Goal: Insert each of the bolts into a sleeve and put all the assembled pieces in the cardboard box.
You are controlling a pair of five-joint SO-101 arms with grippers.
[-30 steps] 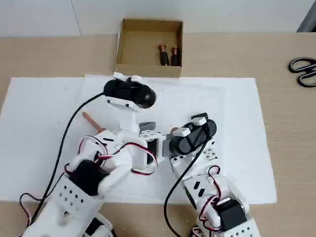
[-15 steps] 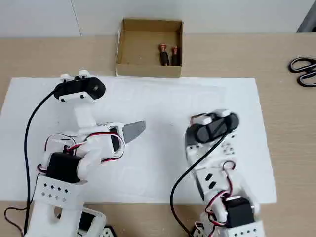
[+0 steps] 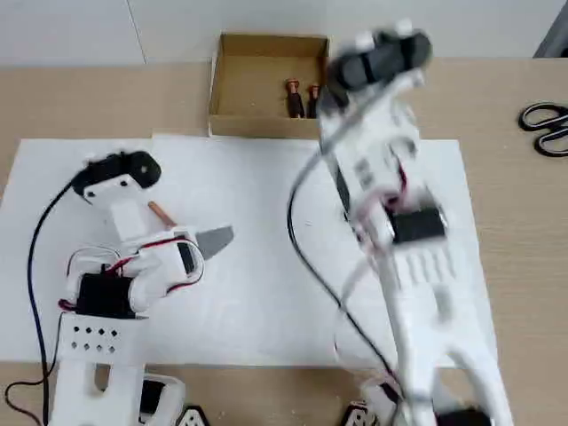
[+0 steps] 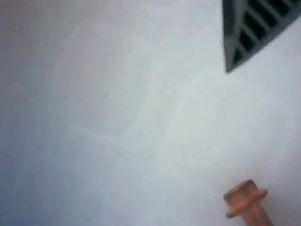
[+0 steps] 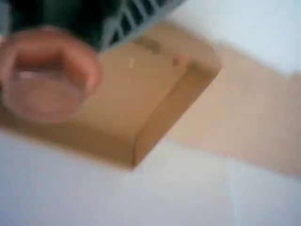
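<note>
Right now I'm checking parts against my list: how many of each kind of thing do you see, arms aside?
Cardboard box: 1
Bolts in sleeves, inside it: 2
Loose bolt: 1
Copper piece in the right claw: 1
Scissors: 1
Paper sheet: 1
Total: 7

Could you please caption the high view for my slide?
Right arm stretched toward the cardboard box with two assembled pieces inside; left arm over the white sheet beside a loose bolt.
</note>
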